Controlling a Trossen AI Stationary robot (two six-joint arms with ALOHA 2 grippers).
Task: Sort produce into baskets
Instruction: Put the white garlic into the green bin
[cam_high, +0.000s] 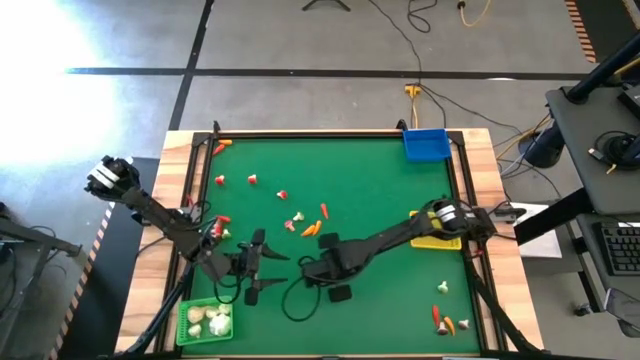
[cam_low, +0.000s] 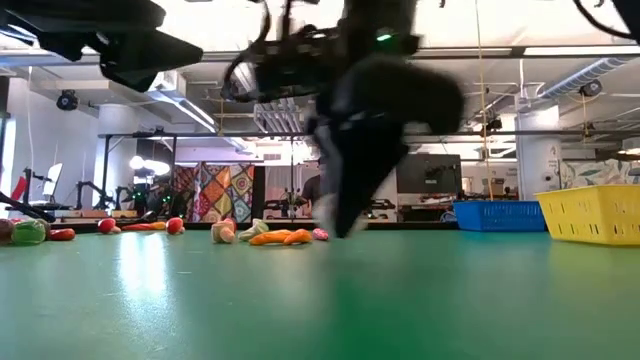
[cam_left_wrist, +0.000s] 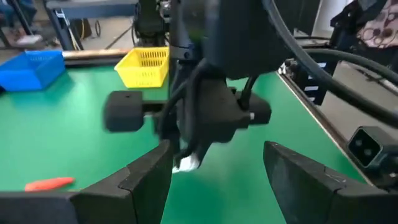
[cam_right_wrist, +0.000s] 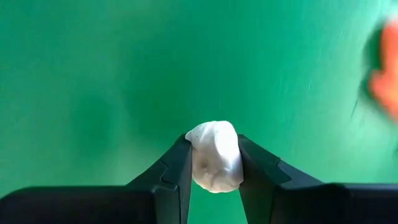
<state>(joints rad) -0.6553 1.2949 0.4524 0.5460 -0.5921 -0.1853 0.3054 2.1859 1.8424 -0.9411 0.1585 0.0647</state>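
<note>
Near the middle of the green counter (cam_high: 380, 190) we see the right hand (cam_right_wrist: 214, 171) closed on a white garlic bulb (cam_right_wrist: 214, 155), pinched between its two dark fingers above bare green surface. Facing it, close by, the left hand (cam_left_wrist: 214, 186) hovers with its fingers spread wide and nothing between them. At the counter's near left corner sits the green basket (cam_high: 204, 322), with several whitish bulbs inside. We find the yellow basket (cam_high: 437, 238) at the right edge and the blue basket (cam_high: 426, 145) at the far right corner. Loose carrots (cam_high: 312, 229) and small red pieces (cam_high: 251, 180) lie scattered over the counter's middle and left.
</note>
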